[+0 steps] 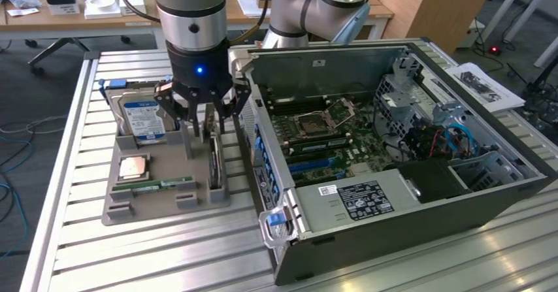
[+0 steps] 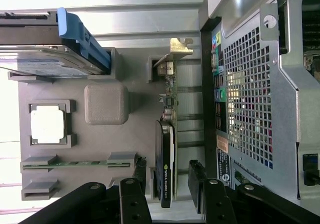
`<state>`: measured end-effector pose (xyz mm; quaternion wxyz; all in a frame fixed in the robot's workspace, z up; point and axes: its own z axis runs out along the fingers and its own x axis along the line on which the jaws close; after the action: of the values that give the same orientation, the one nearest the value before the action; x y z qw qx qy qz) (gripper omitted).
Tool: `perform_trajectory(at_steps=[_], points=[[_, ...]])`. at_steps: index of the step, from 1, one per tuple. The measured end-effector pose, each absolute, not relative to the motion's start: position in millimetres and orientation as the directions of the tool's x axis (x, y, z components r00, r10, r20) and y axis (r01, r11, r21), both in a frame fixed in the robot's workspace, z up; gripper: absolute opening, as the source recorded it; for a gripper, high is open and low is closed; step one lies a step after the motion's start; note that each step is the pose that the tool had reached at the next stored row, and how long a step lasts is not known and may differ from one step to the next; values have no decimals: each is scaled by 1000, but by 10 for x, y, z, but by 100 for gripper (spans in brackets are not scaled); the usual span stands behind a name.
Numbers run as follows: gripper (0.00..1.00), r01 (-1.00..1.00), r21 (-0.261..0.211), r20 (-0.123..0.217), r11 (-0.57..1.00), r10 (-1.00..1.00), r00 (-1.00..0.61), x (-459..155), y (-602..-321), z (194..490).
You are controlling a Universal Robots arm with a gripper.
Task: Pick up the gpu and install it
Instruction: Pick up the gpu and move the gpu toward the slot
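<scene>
The gpu (image 1: pixel 215 163) stands on its edge in a slot of the grey holder (image 1: pixel 131 204), beside the open computer case (image 1: pixel 488 187). It is a thin dark card (image 2: pixel 165 156) with a silver bracket (image 2: pixel 180 46) at its far end. My gripper (image 1: pixel 206 130) hangs just above the card's rear half. In the wrist view my gripper (image 2: pixel 167 180) is open and straddles the card. One fingertip (image 2: pixel 141 171) stands on each side, with a gap between each finger and the board. Nothing is held.
The holder also carries a hard drive (image 1: pixel 144 115) with a blue label, a processor (image 1: pixel 132 166) and a green memory stick (image 1: pixel 159 183). The case's perforated wall (image 2: pixel 247 94) rises close beside the card. Blue slots (image 1: pixel 310 166) lie on the motherboard inside.
</scene>
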<state>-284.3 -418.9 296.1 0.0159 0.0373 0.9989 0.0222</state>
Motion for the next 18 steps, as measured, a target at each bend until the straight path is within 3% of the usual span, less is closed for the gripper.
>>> perform_trajectory(at_steps=[18], points=[[47, 74, 46, -30, 996, 75, -997, -2843, -4189, 2830]])
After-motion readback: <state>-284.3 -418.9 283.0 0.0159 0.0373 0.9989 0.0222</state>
